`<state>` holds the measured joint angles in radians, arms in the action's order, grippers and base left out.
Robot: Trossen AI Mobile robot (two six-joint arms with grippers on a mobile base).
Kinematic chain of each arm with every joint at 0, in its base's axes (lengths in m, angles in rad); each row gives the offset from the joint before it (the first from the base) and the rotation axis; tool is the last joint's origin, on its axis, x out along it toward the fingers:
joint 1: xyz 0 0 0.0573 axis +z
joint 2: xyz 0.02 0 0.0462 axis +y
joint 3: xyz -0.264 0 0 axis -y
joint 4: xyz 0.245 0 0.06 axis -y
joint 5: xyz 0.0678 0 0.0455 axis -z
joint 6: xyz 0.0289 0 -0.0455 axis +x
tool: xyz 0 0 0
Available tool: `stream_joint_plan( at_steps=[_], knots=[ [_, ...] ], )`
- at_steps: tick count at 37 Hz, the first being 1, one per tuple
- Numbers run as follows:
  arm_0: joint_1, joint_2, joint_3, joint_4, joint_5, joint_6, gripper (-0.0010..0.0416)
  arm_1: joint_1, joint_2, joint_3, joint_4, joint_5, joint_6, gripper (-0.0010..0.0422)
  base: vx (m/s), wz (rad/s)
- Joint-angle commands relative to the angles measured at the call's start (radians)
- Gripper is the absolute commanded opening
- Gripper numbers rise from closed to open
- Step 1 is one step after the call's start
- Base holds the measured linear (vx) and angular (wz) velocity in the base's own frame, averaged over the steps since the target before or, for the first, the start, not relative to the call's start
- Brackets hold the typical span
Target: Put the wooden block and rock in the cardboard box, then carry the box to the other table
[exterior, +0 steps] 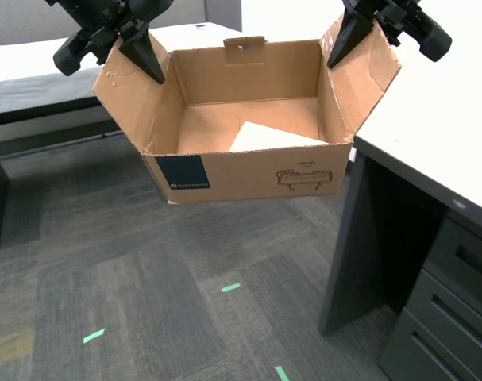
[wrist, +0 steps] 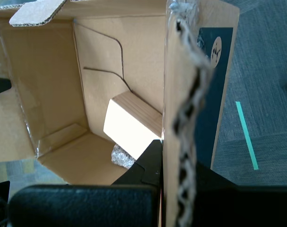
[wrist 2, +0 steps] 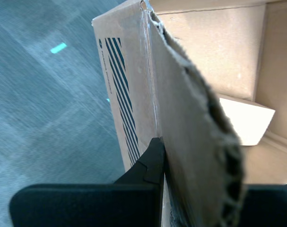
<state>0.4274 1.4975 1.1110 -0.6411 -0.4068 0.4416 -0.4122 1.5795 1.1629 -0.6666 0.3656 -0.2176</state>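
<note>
Here, the cardboard box (exterior: pixel 248 171) hangs above the grey carpet (exterior: pixel 106 262), held by both side flaps.
At the exterior view's left, my first hand (wrist: pixel 161 163) is clamped on the flap beside the navy label; inside, the wooden block (exterior: pixel 272 139) lies tilted on the box floor towards the front wall, the rock (wrist: pixel 120 156) touching its lower end; at the exterior view's right, my second hand (wrist 2: pixel 160 161) pinches the opposite flap, just beside a pale worktop (exterior: pixel 439 119).
</note>
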Motion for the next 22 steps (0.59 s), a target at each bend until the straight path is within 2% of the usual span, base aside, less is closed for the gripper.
stream_joint_plan(
  at_steps=[1, 4, 7, 10, 22],
  knots=[
    [0.002, -0.001, 0.002, 0.005, -0.010, 0.013, -0.0001, -0.002, -0.002, 0.001, 0.026, 0.002, 0.003, -0.0001, 0.033, 0.117],
    [0.003, -0.001, 0.002, 0.005, -0.009, 0.013, -0.0001, -0.002, -0.002, 0.003, 0.026, 0.014, 0.000, -0.0001, 0.032, 0.100],
    [0.003, -0.001, 0.002, 0.004, -0.005, 0.033, -0.0001, -0.002, -0.002, 0.003, 0.025, 0.016, 0.000, -0.0001, 0.035, 0.085],
    [0.003, -0.001, 0.002, 0.004, -0.005, 0.039, -0.0001, -0.002, -0.002, 0.003, 0.025, 0.015, -0.025, -0.0001, 0.033, 0.091],
    [0.004, -0.001, 0.002, 0.009, -0.006, 0.022, -0.0001, -0.002, -0.002, 0.003, 0.026, 0.015, -0.053, -0.0001, 0.044, 0.098]
  ],
)
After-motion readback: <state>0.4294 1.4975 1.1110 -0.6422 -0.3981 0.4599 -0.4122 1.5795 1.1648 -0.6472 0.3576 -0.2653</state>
